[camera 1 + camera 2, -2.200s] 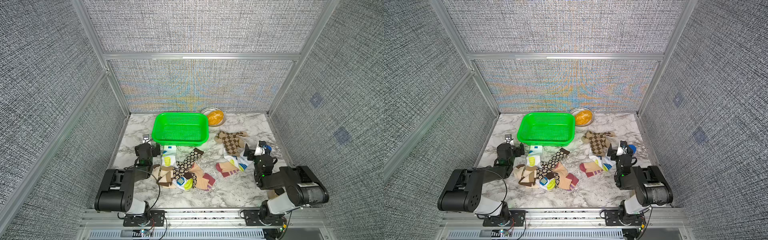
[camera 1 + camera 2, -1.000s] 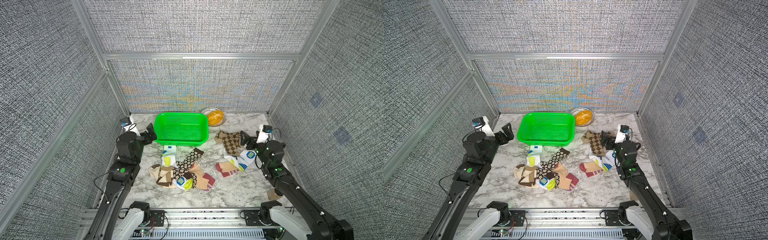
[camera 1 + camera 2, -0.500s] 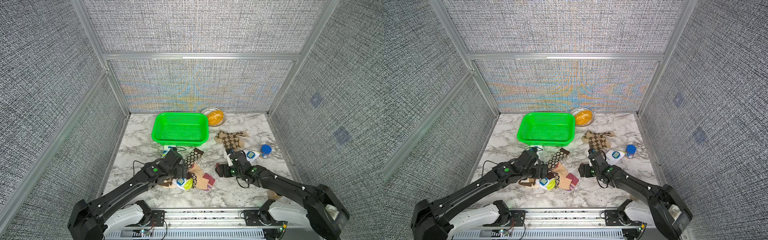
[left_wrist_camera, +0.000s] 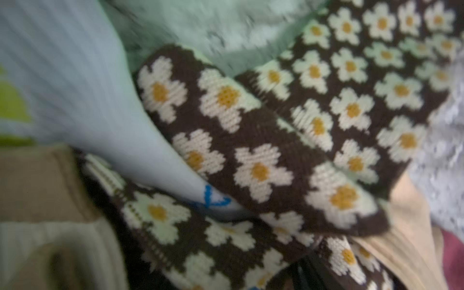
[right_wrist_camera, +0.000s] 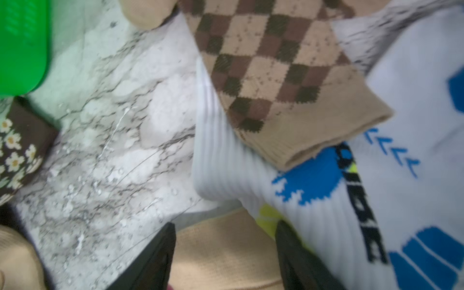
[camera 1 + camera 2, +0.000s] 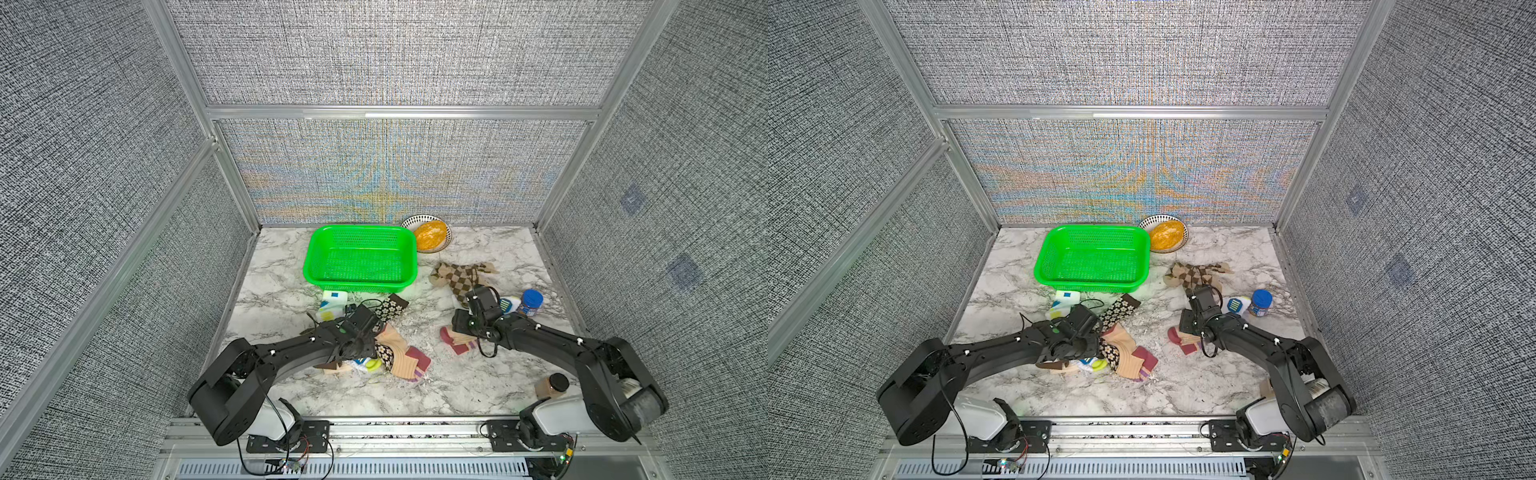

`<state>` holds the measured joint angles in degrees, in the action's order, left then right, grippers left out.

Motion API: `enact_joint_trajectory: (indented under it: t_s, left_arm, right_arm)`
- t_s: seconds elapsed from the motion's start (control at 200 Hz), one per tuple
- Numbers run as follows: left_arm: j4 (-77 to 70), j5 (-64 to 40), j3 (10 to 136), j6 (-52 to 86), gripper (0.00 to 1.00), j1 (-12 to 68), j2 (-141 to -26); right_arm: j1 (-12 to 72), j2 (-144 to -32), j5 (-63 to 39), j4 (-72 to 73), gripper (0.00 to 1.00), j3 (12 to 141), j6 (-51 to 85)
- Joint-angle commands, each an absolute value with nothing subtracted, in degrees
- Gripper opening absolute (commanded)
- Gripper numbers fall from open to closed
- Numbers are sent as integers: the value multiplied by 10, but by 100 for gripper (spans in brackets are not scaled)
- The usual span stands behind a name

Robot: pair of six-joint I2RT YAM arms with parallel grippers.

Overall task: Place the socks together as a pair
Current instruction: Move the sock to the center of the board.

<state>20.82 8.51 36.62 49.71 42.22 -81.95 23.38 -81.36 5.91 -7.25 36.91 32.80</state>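
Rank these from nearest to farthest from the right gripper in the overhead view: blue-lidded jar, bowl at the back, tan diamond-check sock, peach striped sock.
From the right gripper, in a top view:
1. peach striped sock, directly under it
2. tan diamond-check sock, just behind it
3. blue-lidded jar, toward the right wall
4. bowl, by the back wall

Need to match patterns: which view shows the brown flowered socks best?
Left wrist: the brown flowered socks fill the picture, daisies clear though slightly blurred. Both top views show them small, partly under the left arm. Right wrist catches only one small piece.
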Motion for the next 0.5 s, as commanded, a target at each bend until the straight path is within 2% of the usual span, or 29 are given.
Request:
enact_joint_trajectory:
  t_s: [0.0,0.235,0.415,0.495]
  left_arm:
    - [274,147,338,512,62,379,-802]
    - [309,196,330,478,62,295,-747]
    - [319,207,368,466,63,284,-750]
    - [300,157,385,429,64,285,-740]
  right_arm:
    - [211,-811,84,-72,67,368,324]
    - [201,-796,86,-51,73,381,306]
    - [287,-739,48,-23,81,381,261]
    - [325,-733,22,-51,81,388,276]
